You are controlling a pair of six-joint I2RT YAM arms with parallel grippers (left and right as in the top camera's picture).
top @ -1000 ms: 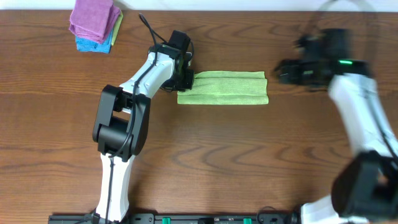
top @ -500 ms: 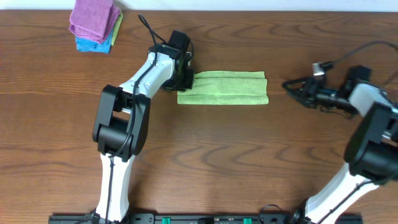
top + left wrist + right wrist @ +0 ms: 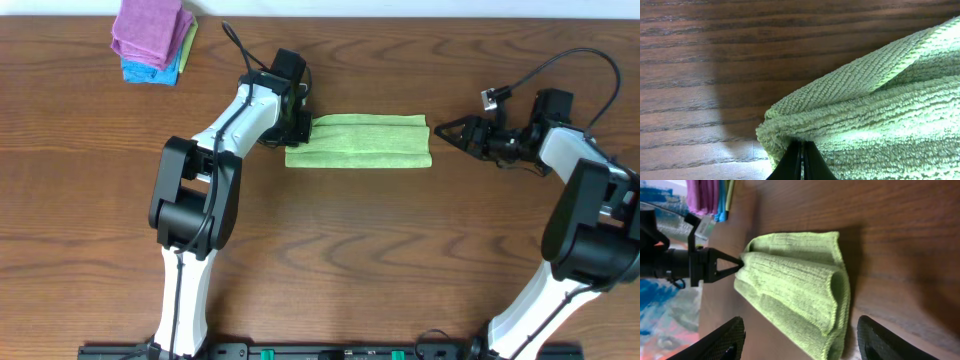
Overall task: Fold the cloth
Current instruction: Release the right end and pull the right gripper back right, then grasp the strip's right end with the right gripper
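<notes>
Now right hand (image 3: 449,130) nearer cloth (image 3: 365,141), fingers spread wide, empty; left hand (image 3: 303,128) unmoved, pinching cloth's opposite end.

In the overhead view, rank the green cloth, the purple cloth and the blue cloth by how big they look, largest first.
Largest: green cloth.
Next: purple cloth.
Smallest as seen: blue cloth. The purple cloth covers most of it, so its true size is unsure.
</notes>
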